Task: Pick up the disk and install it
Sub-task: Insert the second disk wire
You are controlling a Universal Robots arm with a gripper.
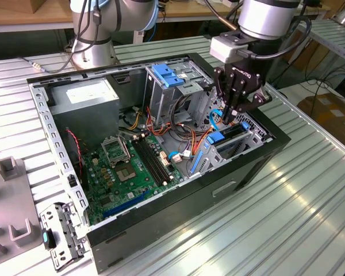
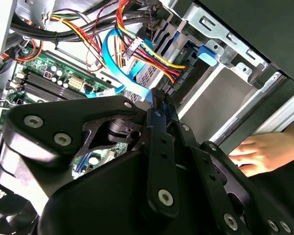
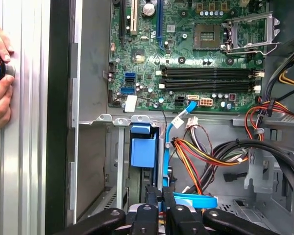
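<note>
The gripper's fingers (image 3: 154, 205) were closed together just above the disk (image 3: 143, 152), which sat slotted in its drive bay (image 1: 241, 138), installation apparently nearly complete.

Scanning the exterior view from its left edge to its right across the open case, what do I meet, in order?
Grey power-supply box → motherboard → blue latch atop the drive cage → the hand, down over the bay where the disk sits on edge → bare slatted table.
</note>
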